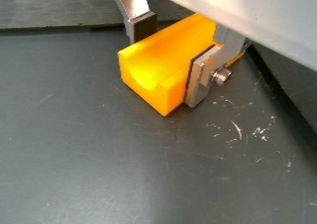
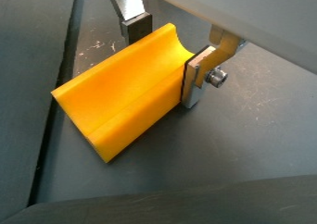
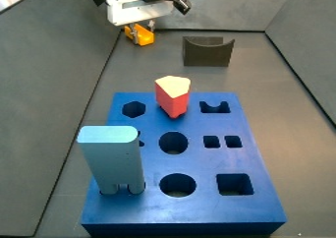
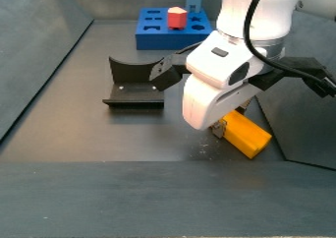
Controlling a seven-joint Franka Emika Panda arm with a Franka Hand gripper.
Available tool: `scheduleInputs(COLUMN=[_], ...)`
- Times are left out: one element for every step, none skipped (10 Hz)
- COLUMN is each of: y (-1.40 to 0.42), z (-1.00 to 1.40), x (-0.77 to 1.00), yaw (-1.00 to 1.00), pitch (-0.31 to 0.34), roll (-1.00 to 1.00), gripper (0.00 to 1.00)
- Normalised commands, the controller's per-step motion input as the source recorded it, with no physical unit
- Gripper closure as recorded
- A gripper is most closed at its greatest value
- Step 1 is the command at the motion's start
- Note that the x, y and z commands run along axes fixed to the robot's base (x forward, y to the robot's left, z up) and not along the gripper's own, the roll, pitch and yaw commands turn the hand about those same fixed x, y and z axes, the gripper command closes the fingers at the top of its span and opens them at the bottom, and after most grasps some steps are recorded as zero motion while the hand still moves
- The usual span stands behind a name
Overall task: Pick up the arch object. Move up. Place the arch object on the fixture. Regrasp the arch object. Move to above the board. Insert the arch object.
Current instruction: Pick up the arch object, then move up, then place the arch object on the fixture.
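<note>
We see the robot's two-finger hand (image 1: 168,52) low over the dark grey desk (image 1: 99,163), its flat silver fingers (image 1: 202,78) closed onto the small yellow-orange arch object (image 1: 161,66), an elongated block with a curved channel along its length. In both wrist views one plate sits against each side of the block, so the hand (image 2: 161,52) has hold of the arch object (image 2: 118,103), which lies low at the desk surface; we cannot tell whether it touches it. In a side view the arch object (image 4: 246,132) shows beneath the white arm, beside the dark olive-grey fixture (image 4: 134,85) with its U-shaped recess. In a side view the fixture (image 3: 205,51) stands between the arch object (image 3: 140,32) and the thick blue board (image 3: 184,173), which carries a red prism peg (image 3: 171,94) and a tall light-blue block (image 3: 110,158).
</note>
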Motion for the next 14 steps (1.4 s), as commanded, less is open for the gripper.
scheduleInputs(y=[0.00, 0.00, 0.00, 0.00, 0.00, 0.00, 0.00, 0.00, 0.01, 0.00, 0.00, 0.00, 0.00, 0.00], z=[0.00, 0.00, 0.00, 0.00, 0.83, 0.81, 0.74, 0.61, 0.51, 0.45, 0.33, 0.24, 1.00, 1.00], x=[0.00, 0.00, 0.00, 0.00, 0.00, -0.05, -0.07, -0.05, -0.03, -0.03, -0.02, -0.02, 0.00, 0.00], yaw=[0.00, 0.00, 0.00, 0.00, 0.00, 0.01, 0.01, 0.00, -0.01, -0.02, -0.02, -0.01, 0.00, 0.01], pitch=[0.000, 0.000, 0.000, 0.000, 0.000, 0.020, 0.035, 0.060, 0.086, 0.105, 0.136, 0.144, 0.000, -0.002], roll=[0.00, 0.00, 0.00, 0.00, 0.00, 0.00, 0.01, 0.03, 0.05, 0.05, 0.07, 0.08, 0.00, 0.02], gripper=[1.00, 1.00, 1.00, 1.00, 1.00, 1.00, 1.00, 1.00, 1.00, 1.00, 1.00, 1.00, 1.00, 1.00])
